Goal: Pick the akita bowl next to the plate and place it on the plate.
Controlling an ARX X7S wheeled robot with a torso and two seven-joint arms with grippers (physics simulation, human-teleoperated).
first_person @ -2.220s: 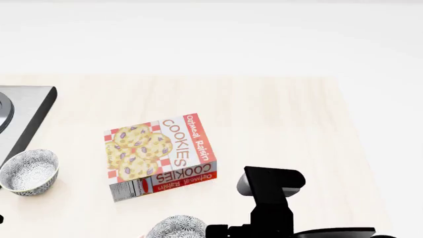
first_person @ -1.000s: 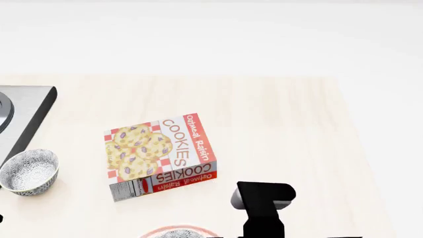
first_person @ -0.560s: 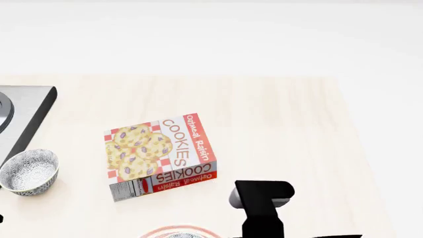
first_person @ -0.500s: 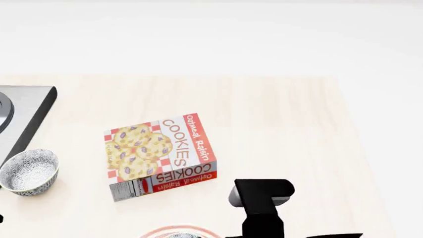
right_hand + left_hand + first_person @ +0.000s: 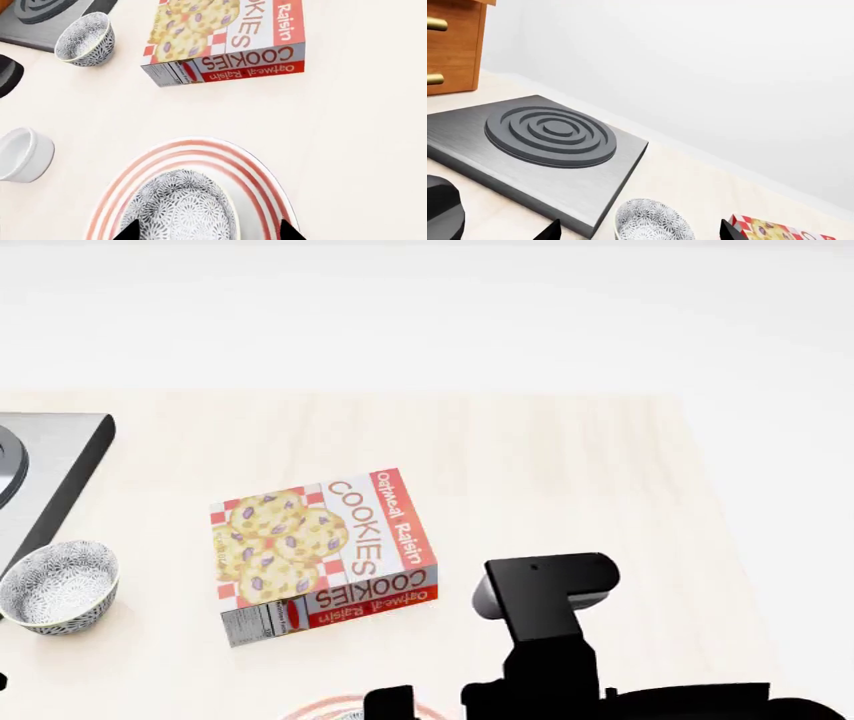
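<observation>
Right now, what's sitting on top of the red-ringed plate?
A speckled akita bowl sits upright on the plate, seen from the right wrist view. The plate's centre is hidden under it, and the picture's edge cuts off the near side.

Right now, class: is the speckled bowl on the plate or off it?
On it: the akita bowl sits upright inside the plate's red rings.

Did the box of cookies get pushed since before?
No. In the head view the Oatmeal Raisin cookies box lies at the same spot and angle on the table, the same gap from the speckled bowl beside the stove.
</observation>
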